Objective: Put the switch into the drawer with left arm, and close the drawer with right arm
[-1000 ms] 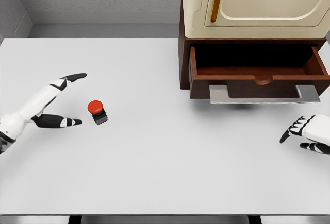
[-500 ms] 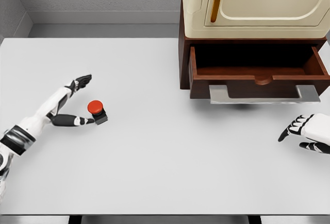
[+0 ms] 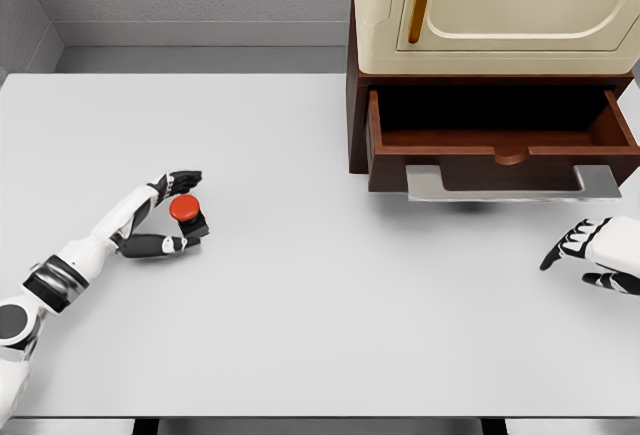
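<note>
Red-capped and set on a small black base, the switch (image 3: 186, 215) is seen on the white surface (image 3: 320, 295), well to the left of the open drawer (image 3: 500, 140). It is bracketed by the left robot hand (image 3: 165, 217): the fingers (image 3: 185, 179) are curled over its far side and the thumb is laid along its near side, close against the base. Whether the grip is fully clamped cannot be told, and the switch is not lifted. The grasping step is judged to be in hand. Next, a firm closure on the base is called for, then a lift and a long carry rightward, over the drawer's front edge with its grey handle (image 3: 510, 183). The right robot hand (image 3: 590, 253) is rested near the right edge below the handle, fingers loosely spread, nothing held.
</note>
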`<state>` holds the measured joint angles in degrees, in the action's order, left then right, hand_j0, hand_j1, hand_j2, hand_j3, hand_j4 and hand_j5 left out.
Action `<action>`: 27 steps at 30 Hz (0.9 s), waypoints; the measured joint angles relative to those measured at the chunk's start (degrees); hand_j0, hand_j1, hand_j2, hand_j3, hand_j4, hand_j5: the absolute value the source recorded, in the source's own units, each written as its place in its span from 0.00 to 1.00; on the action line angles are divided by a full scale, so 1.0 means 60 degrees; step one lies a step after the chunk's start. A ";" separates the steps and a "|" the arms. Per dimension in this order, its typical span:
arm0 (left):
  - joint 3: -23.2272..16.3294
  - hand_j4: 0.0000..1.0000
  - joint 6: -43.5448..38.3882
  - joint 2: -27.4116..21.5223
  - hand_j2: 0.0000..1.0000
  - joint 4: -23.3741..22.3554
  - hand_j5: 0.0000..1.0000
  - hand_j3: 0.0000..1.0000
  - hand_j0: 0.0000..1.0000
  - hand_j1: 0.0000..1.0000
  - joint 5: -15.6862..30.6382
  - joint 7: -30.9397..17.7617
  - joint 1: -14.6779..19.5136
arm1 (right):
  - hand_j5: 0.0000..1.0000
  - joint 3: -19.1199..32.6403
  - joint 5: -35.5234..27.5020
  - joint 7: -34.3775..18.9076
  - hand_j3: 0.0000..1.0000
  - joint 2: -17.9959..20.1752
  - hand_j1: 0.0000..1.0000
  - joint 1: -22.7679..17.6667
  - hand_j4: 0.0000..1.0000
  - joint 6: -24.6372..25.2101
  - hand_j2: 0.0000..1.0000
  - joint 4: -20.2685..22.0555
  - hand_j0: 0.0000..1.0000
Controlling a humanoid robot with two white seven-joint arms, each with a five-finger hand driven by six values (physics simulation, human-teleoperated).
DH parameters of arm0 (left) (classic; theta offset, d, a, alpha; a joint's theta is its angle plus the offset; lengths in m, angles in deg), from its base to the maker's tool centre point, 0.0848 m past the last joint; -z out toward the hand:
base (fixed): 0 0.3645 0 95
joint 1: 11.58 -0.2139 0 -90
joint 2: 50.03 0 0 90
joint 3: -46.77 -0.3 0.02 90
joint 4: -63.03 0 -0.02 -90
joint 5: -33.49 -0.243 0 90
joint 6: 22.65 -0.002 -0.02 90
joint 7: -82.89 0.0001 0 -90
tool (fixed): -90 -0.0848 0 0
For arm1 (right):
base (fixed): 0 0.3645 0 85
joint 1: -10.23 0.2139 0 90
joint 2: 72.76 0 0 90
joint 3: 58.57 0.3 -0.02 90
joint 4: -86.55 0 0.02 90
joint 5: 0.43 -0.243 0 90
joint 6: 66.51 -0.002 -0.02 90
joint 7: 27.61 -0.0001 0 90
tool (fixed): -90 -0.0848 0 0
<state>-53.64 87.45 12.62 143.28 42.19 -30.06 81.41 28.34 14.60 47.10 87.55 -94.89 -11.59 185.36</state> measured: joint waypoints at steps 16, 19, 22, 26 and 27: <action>-0.0011 0.57 0.0171 0.0050 0.57 0.0080 0.57 0.57 0.57 0.57 -0.0060 0.0001 -0.0176 | 0.66 0.0001 0.0001 -0.0004 0.66 -0.0005 0.66 0.0029 0.66 0.0000 0.66 -0.0058 0.66; -0.0015 0.53 0.0169 0.0057 0.53 0.0105 0.53 0.53 0.53 0.53 -0.0054 0.0003 -0.0161 | 0.66 0.0002 0.0001 -0.0002 0.66 -0.0009 0.66 0.0044 0.66 0.0000 0.66 -0.0049 0.66; -0.0021 0.52 0.0170 0.0065 0.52 0.0137 0.52 0.52 0.52 0.52 -0.0061 0.0002 -0.0161 | 0.66 0.0001 0.0000 -0.0002 0.66 -0.0011 0.66 0.0044 0.66 0.0000 0.66 -0.0041 0.66; -0.0016 0.49 0.0171 0.0040 0.49 0.0220 0.49 0.49 0.49 0.49 -0.0059 0.0001 -0.0161 | 0.66 0.0001 0.0001 -0.0002 0.66 -0.0015 0.66 0.0044 0.66 0.0000 0.66 -0.0037 0.66; -0.0014 0.49 0.0171 0.0026 0.49 0.0280 0.49 0.49 0.49 0.49 -0.0058 0.0000 -0.0161 | 0.66 0.0001 0.0001 -0.0003 0.66 -0.0013 0.66 0.0044 0.66 0.0000 0.66 -0.0037 0.66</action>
<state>-53.72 88.47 12.77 144.97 41.84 -30.06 80.44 28.35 14.60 47.09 87.47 -94.62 -11.59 185.14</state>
